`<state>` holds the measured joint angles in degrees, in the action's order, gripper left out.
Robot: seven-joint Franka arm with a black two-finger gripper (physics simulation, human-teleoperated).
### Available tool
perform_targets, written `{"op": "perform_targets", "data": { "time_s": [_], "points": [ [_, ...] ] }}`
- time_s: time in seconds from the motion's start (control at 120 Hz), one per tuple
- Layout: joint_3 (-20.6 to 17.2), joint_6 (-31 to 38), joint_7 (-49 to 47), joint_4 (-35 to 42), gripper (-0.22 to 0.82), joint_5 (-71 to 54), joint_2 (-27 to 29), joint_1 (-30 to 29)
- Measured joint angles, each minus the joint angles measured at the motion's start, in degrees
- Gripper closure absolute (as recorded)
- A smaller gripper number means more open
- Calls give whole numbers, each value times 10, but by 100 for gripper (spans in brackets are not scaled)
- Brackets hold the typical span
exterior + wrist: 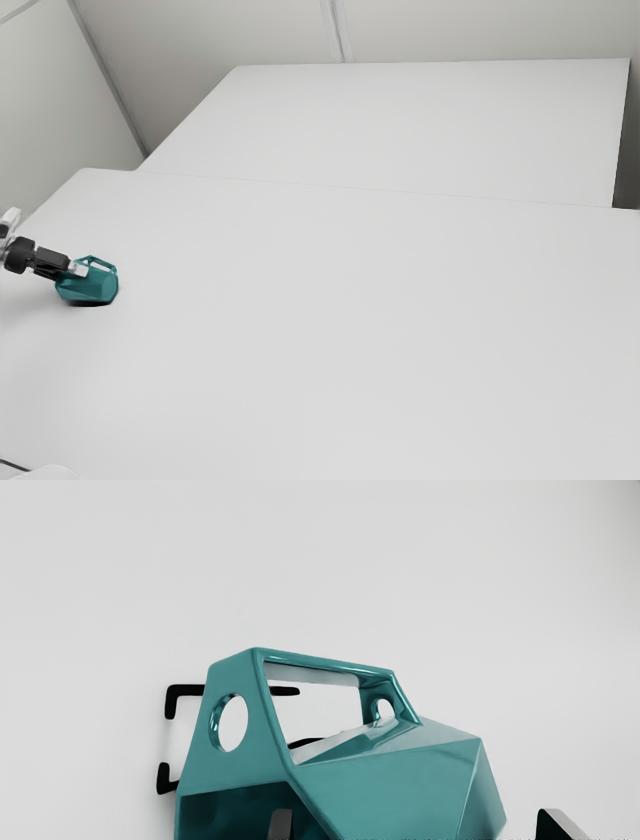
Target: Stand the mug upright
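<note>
Clerk: Item 1?

Registrar: Mug (88, 288), 1 piece, teal, faceted, glossy. Lying on its side on the tabletop (340, 330), near the exterior view's left edge. Handle (330, 662) uppermost, with a round hole in each of its 2 side arms. Not upright.

Clerk: Item 2, the fingers (78, 269)?

Registrar: 1 pair, at the mug. Standing wide apart. In the wrist view, 1 fingertip (281, 825) overlaps the dark mouth of the mug; whether it is inside or only in front, I cannot tell. The other fingertip (557, 825) is beyond the opposite end, with a gap to the mug.

Clerk: Held goods?

Registrar: None; the mug is not clamped.

Clerk: Remaining entries?

Registrar: Black angular marks (170, 702), seen beside and through the handle.
</note>
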<state>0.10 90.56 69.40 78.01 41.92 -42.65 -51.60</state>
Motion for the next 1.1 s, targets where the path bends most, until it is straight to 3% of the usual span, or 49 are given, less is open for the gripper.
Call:
{"op": "perform_targets", "data": {
  "time_s": [0.517,0.933,1.1],
  "points": [
    [-2,-59,24,-8,66,14,7,-7],
    [1,-57,33,-3,77,9,33,0],
    [1,-31,33,43,78,-9,93,20]
  ]
}}
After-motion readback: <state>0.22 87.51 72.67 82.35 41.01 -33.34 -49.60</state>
